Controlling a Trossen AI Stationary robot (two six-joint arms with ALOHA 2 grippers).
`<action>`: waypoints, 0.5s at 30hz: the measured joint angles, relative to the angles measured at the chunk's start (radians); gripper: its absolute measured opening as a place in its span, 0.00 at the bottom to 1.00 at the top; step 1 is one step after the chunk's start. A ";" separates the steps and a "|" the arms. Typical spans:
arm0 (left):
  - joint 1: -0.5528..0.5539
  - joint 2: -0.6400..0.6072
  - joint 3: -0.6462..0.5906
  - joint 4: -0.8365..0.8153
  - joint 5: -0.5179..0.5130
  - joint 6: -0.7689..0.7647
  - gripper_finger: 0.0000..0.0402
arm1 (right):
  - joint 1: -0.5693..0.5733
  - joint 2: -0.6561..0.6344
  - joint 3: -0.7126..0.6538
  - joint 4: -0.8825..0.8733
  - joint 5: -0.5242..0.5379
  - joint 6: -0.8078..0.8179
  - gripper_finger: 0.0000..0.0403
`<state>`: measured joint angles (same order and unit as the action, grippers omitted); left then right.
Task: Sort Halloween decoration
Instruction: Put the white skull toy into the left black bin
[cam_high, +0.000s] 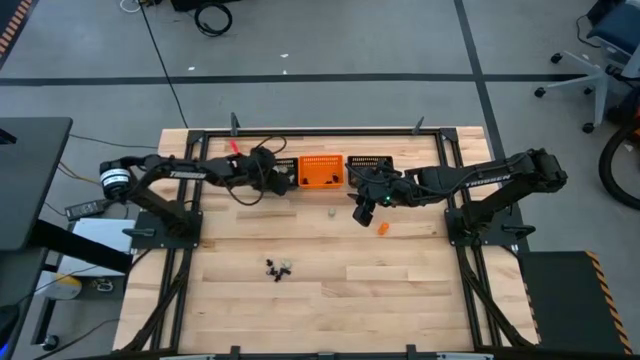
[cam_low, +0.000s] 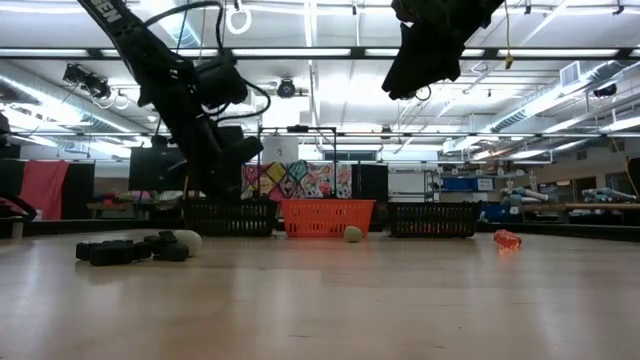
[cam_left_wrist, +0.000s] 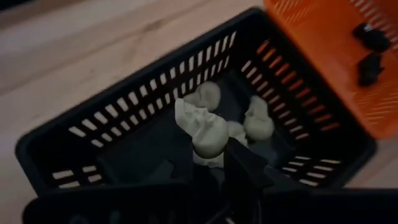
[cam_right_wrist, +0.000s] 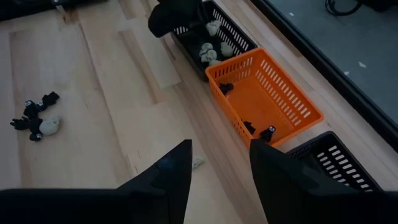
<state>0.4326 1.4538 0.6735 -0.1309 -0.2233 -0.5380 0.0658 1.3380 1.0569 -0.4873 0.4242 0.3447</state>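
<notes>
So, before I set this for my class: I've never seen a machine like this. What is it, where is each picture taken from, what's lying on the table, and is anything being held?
It is a robot with two dark arms at a wooden table, each ending in a two-finger gripper. One picture looks straight down, one looks level across the tabletop, and two come from cameras on the wrists.

At the back stand three mesh baskets: a black basket holding pale skulls, an orange basket holding a few black trinkets, and another black basket.

The left gripper hangs over the first black basket, pinching a pale skull. The right gripper hangs open and empty above the table.

Loose on the table: a cluster of black trinkets with one pale piece, a single pale trinket and an orange trinket.
</notes>
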 joint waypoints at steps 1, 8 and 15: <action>0.004 0.007 0.000 -0.001 0.004 -0.009 0.13 | 0.000 0.000 0.000 0.000 0.000 0.000 0.41; 0.009 0.016 0.000 -0.001 0.026 -0.036 0.13 | -0.001 0.000 0.000 0.000 0.001 0.000 0.41; 0.009 0.016 0.000 -0.003 0.060 -0.036 0.24 | -0.004 0.000 0.000 0.000 0.001 0.000 0.41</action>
<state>0.4412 1.4698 0.6735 -0.1335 -0.1635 -0.5743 0.0620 1.3380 1.0569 -0.4877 0.4252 0.3450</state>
